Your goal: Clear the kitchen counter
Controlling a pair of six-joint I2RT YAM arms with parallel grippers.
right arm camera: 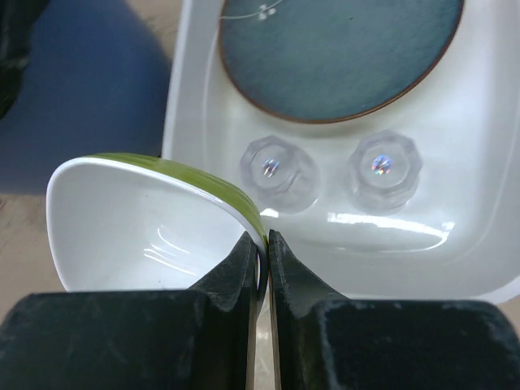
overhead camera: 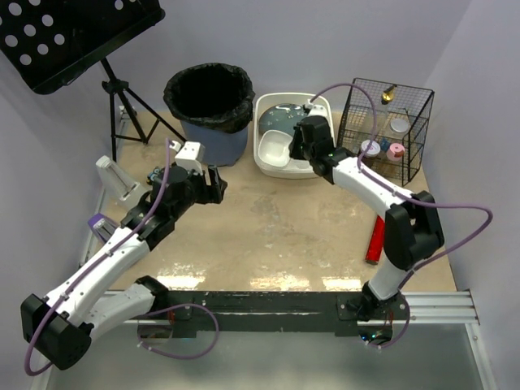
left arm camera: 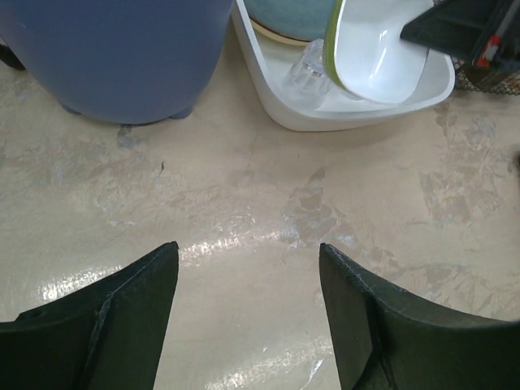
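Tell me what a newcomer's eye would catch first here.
The right gripper pinching the rim of a green-and-white bowl, tilted at the near end of the white tub. Behind it in the tub, a teal plate and two clear glasses. The left gripper hangs open over the kitchen counter.

Bright light, glare on kitchen counter (overhead camera: pixel 276 236)

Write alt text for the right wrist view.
The right gripper is shut on the rim of a white bowl with a green outside, at the edge of a white tub holding a dark teal plate and two clear glasses.
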